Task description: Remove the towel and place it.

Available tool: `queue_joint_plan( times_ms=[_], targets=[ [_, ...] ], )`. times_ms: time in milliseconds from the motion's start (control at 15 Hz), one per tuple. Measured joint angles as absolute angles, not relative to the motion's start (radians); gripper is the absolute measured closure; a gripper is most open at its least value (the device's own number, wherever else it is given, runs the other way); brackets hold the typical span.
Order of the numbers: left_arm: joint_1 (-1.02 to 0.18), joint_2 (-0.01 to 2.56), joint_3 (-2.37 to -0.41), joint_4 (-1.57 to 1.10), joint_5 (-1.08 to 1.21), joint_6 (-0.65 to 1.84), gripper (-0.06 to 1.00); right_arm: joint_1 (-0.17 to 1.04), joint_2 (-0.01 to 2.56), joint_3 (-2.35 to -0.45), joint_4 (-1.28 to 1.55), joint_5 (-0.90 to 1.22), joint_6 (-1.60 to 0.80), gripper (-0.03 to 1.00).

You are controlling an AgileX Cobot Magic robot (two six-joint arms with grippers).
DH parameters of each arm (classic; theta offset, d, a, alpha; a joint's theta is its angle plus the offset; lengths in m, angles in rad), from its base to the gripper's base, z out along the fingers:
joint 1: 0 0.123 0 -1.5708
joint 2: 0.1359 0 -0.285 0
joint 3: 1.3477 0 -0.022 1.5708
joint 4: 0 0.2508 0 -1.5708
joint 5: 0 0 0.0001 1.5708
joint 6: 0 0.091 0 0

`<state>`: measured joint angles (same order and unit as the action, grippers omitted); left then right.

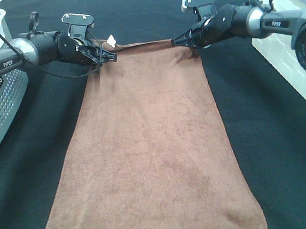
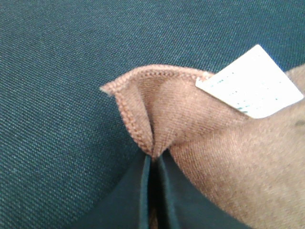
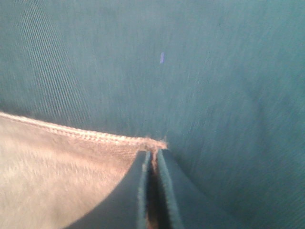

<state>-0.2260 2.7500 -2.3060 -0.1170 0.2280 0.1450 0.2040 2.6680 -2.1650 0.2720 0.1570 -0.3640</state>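
Presently both the left gripper (image 1: 110, 56) and right gripper (image 1: 177, 39) pinch the towel (image 1: 150, 147) corners; laying flat and release remain.

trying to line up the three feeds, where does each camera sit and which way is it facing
Exterior high: mounted above, looking down on the black cloth-covered table and the towel; both arms show, left gripper and right gripper.
Left wrist: on the left arm, facing along its fingers, shut on the towel corner beside the white tag.
Right wrist: on the right arm, facing along its fingers, pinching the other far corner.
Shared: all three show the towel; the tag appears in exterior and left wrist.
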Motion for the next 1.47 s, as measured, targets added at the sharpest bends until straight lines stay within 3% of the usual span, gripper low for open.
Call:
queue_joint_plan(
  times_ms=[200,267,333,467,533,933,1067,1267,1467],
  targets=[
    [-0.226,2.75,-2.306,-0.117,0.179,0.144,0.86,0.203,2.684,-2.165,0.282,0.156,-0.364,0.73],
    [-0.226,2.751,-2.306,-0.117,0.169,0.144,0.75,0.203,2.684,-2.165,0.289,0.14,-0.364,0.61],
    [-0.226,2.752,-2.306,-0.117,0.16,0.144,0.64,0.203,2.684,-2.168,0.298,0.131,-0.364,0.42],
    [-0.226,2.754,-2.306,-0.117,0.157,0.144,0.44,0.201,2.684,-2.169,0.3,0.13,-0.364,0.3],
    [-0.226,2.755,-2.306,-0.117,0.157,0.144,0.39,0.201,2.684,-2.169,0.3,0.129,-0.364,0.29],
    [-0.223,2.755,-2.306,-0.113,0.108,0.144,0.36,0.201,2.675,-2.178,0.3,0.135,-0.364,0.28],
    [-0.222,2.742,-2.306,-0.113,0.142,0.142,0.31,0.201,2.63,-2.23,0.3,0.22,-0.364,0.27],
    [-0.222,2.64,-2.317,-0.113,0.389,0.106,0.14,0.201,2.551,-2.286,0.3,0.454,-0.364,0.23],
    [-0.222,2.483,-2.325,-0.101,0.733,0.1,0.11,0.201,2.44,-2.29,0.269,0.769,-0.364,0.22]
  ],
)
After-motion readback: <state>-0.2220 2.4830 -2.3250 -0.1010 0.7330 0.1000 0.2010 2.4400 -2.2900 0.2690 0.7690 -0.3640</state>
